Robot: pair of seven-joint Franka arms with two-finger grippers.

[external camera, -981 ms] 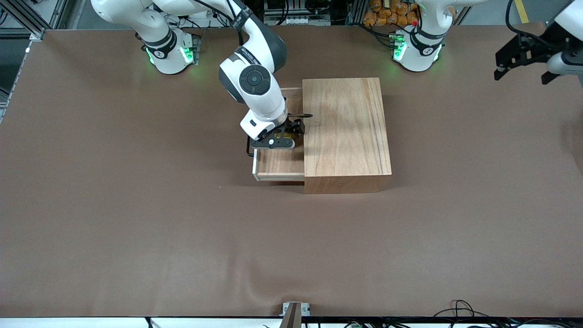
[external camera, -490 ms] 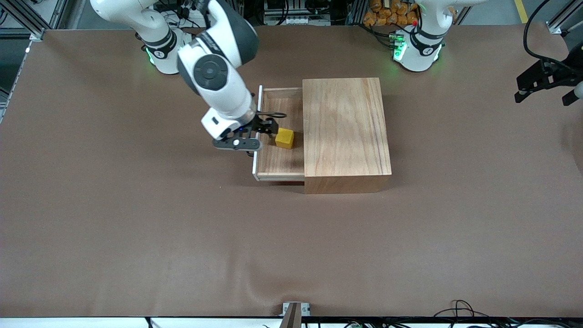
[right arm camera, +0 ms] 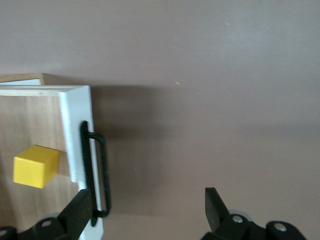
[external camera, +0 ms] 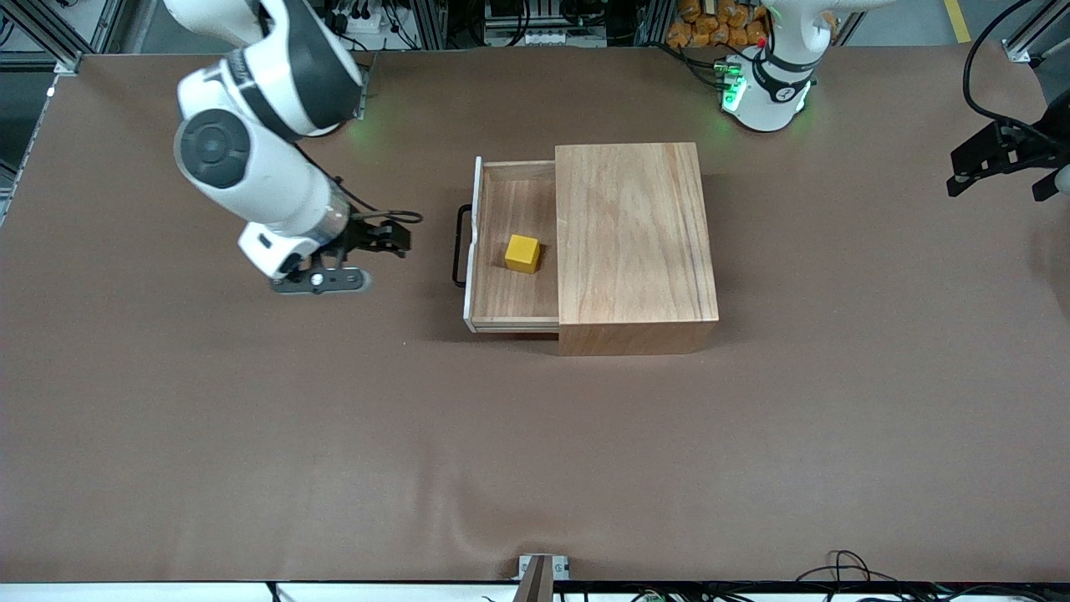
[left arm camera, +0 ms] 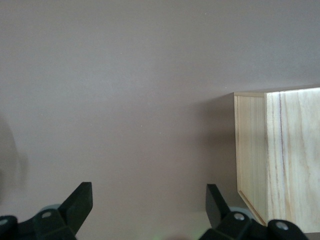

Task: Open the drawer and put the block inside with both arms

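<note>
The wooden box (external camera: 635, 242) stands mid-table with its drawer (external camera: 512, 303) pulled out toward the right arm's end. The black loop handle (external camera: 459, 245) is on the drawer's white-edged front. The yellow block (external camera: 522, 253) lies inside the drawer, free of any gripper; it also shows in the right wrist view (right arm camera: 36, 166) beside the handle (right arm camera: 95, 170). My right gripper (external camera: 380, 238) is open and empty over bare table, apart from the handle. My left gripper (external camera: 999, 171) is open and empty, raised at the left arm's end; its wrist view shows the box's end (left arm camera: 280, 160).
The brown table mat (external camera: 535, 451) spreads around the box. The two green-lit arm bases (external camera: 765, 84) stand along the table's edge farthest from the front camera. A small metal bracket (external camera: 542, 568) sits at the nearest edge.
My right gripper let go of the yellow block in the drawer and drew away toward the right arm's end, now empty over bare table. My left gripper drifted slightly outward.
</note>
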